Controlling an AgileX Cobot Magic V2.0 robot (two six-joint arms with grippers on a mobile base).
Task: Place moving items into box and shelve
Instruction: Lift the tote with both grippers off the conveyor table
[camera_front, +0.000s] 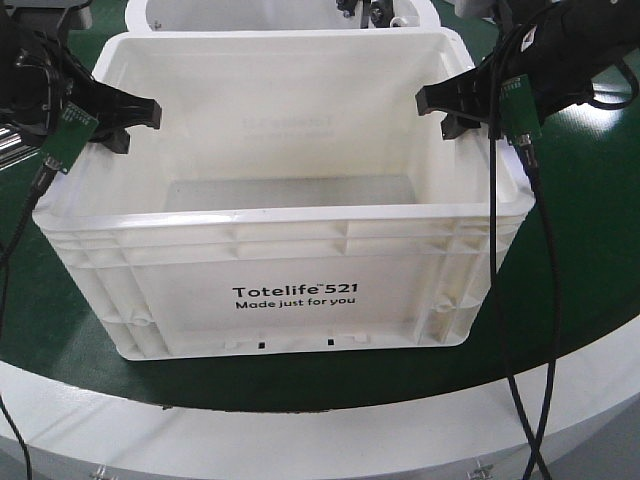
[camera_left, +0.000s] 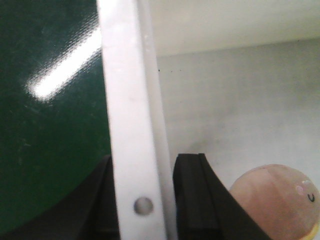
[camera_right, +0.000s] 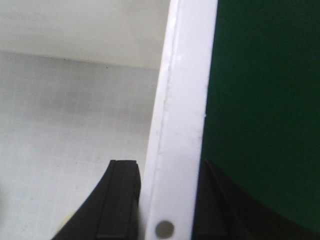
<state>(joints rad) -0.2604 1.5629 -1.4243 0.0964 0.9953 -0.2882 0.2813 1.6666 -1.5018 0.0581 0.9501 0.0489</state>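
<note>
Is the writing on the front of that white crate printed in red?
No, the lettering on the front wall of the box is plainly black in the front-facing view.

The left gripper (camera_front: 133, 124) and the right gripper (camera_front: 438, 112) are formed of matte black, wedge-shaped fingers (camera_left: 197, 200) with ridged inner faces. A small green circuit board (camera_front: 68, 138) is mounted behind each gripper. Thin black cables (camera_front: 492, 250) are trailed from the boards.
</note>
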